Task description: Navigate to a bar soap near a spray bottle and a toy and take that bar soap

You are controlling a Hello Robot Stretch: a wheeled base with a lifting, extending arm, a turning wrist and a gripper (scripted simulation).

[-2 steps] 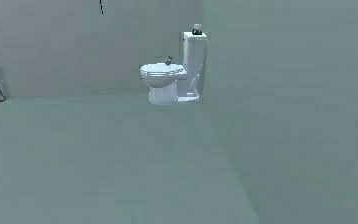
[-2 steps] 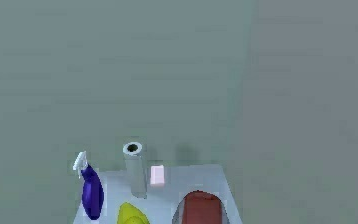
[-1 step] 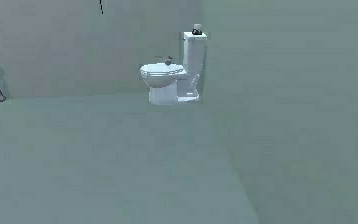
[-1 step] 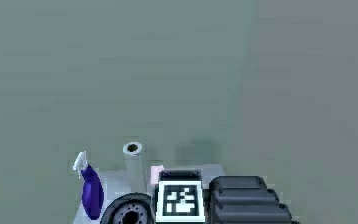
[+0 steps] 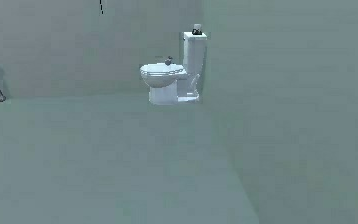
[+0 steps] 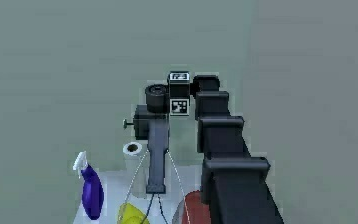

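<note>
Nearby, yellow blob (image 6: 137, 213) beside tool (image 6: 154, 192), spray bottle (image 6: 90, 190) near

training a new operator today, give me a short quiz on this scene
1. True or false: the spray bottle in the arm side view is red.
2. Which white fixture stands in the forward view? A) sink B) toilet C) bathtub
3. Fill in: in the arm side view, the white roll stands to the picture's ___ of the spray bottle.

Key: 1 false, it is blue-violet; 2 B; 3 right.
</note>
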